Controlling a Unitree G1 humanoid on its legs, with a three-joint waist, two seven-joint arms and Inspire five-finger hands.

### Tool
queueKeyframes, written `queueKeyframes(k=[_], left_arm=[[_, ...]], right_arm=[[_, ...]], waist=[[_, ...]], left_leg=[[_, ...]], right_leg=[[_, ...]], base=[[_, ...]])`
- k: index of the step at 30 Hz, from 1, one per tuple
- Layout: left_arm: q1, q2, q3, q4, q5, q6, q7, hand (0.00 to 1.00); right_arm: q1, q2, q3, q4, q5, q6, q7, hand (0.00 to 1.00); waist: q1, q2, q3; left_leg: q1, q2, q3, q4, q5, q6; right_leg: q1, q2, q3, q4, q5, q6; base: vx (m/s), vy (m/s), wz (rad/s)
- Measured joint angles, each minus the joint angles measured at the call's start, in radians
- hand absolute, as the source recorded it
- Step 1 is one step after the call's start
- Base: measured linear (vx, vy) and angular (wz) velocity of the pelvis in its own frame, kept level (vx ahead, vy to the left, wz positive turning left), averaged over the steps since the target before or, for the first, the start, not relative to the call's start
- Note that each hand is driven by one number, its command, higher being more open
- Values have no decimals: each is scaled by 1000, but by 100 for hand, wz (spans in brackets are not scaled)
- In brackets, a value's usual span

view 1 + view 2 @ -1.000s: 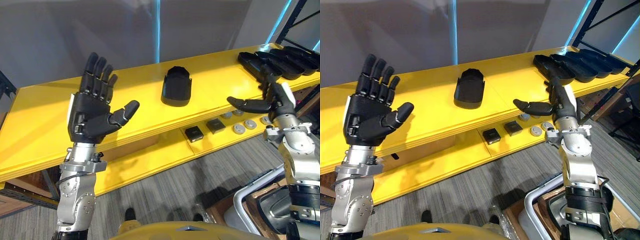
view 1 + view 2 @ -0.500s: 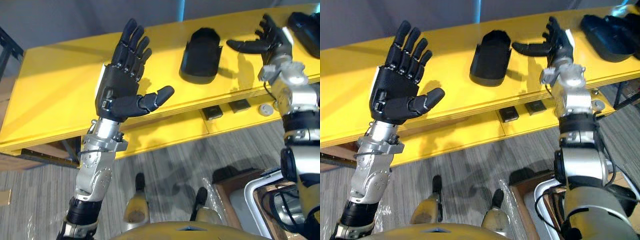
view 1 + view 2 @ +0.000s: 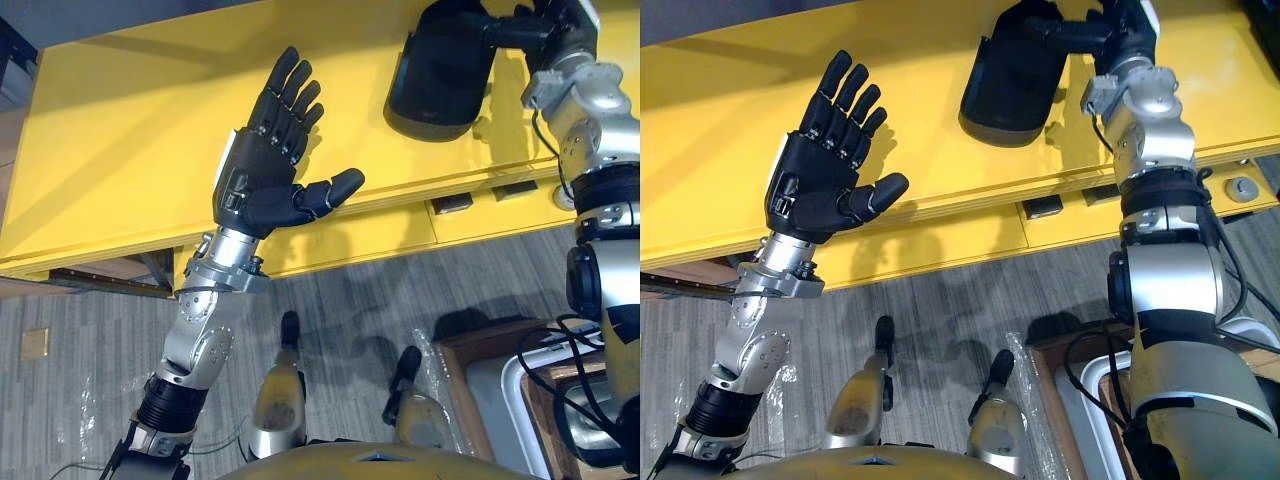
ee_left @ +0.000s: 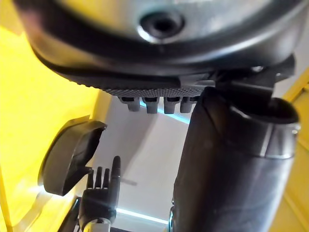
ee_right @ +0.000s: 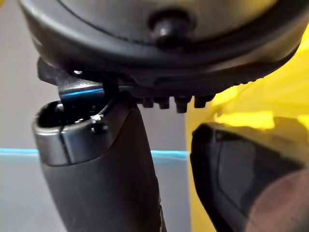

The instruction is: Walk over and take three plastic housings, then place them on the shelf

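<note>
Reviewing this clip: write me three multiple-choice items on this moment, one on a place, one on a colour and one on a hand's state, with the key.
1. Where does the black plastic housing lie?
A. On the top board of the shelf
B. On the floor
C. On the lower board

2. What colour are the boards of the shelf?
A. Grey
B. Yellow
C. White

3. What state is the left hand in?
A. Curled round the housing
B. Closed in a fist
C. Open and holding nothing

Key: 1 A, the housing rests flat on the upper board in both eye views. 2 B, both boards are bright yellow. 3 C, its fingers are straight and spread, with the palm bare.
</note>
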Motion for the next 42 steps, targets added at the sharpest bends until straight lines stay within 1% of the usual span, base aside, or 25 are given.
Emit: queueKeyframes(k=[2, 4, 9, 13, 17, 19, 22, 27, 31, 33, 36, 37, 38, 40, 42], left_arm=[[1, 1, 0, 0, -6, -3, 4, 100], [2, 4, 1, 0, -13, -7, 5, 100], [5, 10, 7, 0, -13, -13, 5, 100], [8, 11, 21, 0, -13, -20, 5, 100], [16, 11, 39, 1, -13, -21, 5, 100], [16, 11, 51, 1, -13, -21, 4, 100], [18, 11, 59, 1, -16, -22, 3, 100], [56, 12, 83, 1, -40, -22, -1, 100], [58, 12, 88, 2, -42, -22, -17, 100], [58, 14, 88, 2, -43, -22, -23, 100], [58, 15, 89, 2, -43, -22, -38, 100], [59, 15, 89, 2, -43, -23, -43, 100], [64, 16, 89, 2, -43, -26, -46, 100], [74, 16, 89, 2, -43, -34, -47, 100], [98, 16, 89, 2, -43, -44, -48, 100]], right_arm=[[-8, 0, 11, 19, 0, 1, 0, 100], [-28, 0, 21, 47, 0, 22, -1, 100], [-54, 0, 37, 83, 0, 44, 9, 100], [-116, 0, 39, 151, -1, 67, 21, 100], [-122, -2, 39, 162, -1, 67, 29, 100], [-145, -6, 41, 202, -2, 67, 44, 100], [-161, -30, 78, 214, -3, 66, 67, 100], [-166, -31, 84, 215, -3, 59, 107, 100], [-167, -33, 99, 215, -3, 54, 119, 100], [-167, -36, 114, 217, -3, 41, 129, 100], [-168, -37, 118, 217, -2, 10, 108, 100], [-168, -37, 118, 217, -3, -14, 90, 100], [-168, -37, 117, 217, -3, -59, 61, 100], [-169, -37, 117, 217, -4, -103, 34, 100], [-169, -41, 109, 214, -7, -184, -27, 100]], waist=[[6, 0, 0], [12, 0, 0], [17, 2, 1], [16, 14, 12], [22, 19, 15], [22, 27, 20], [32, 35, 24], [33, 35, 24], [32, 36, 24], [31, 36, 24], [34, 36, 24], [36, 36, 24], [36, 36, 24], [35, 36, 24], [34, 36, 24]], left_leg=[[-1, -2, -5, 0, 1, 0], [-1, -5, -9, 0, 6, 7], [-1, -12, -16, 0, 8, 9], [2, -17, -27, 0, 9, 11], [2, -19, -35, 0, 9, 11], [3, -21, -48, 0, 10, 10], [3, -21, -55, 0, 10, 9], [2, -22, -61, 0, 11, 10], [2, -22, -66, 0, 11, 10], [3, -22, -72, 0, 11, 10], [3, -22, -75, 0, 11, 9], [4, -22, -75, 0, 11, 9], [4, -22, -76, 0, 11, 9], [5, -21, -76, 0, 11, 9], [15, -20, -76, 0, 11, 9]], right_leg=[[-2, -4, -4, 14, -7, 1], [-2, -8, -8, 19, -10, 1], [0, -16, -15, 29, -15, 3], [11, -21, -26, 32, -19, 6], [17, -23, -35, 33, -20, 6], [27, -24, -48, 34, -24, 8], [27, -24, -54, 44, -32, 8], [31, -25, -61, 44, -34, 7], [36, -25, -67, 44, -36, 8], [42, -24, -74, 43, -38, 8], [45, -22, -77, 42, -38, 8], [46, -22, -77, 42, -38, 8], [47, -21, -77, 40, -38, 8], [50, -20, -78, 38, -38, 8], [66, -16, -80, 22, -35, 10]], base=[[-34, -18, 7], [-14, -15, 8], [-4, -13, 5], [-15, -18, 7], [-18, -19, 7], [-20, -25, 15], [-19, -27, 8], [-6, -30, 4], [-14, -30, 5], [-19, -33, 7], [-12, -20, 3], [0, 0, 0], [0, 0, 0], [0, 0, 0], [-3, -35, 1]])
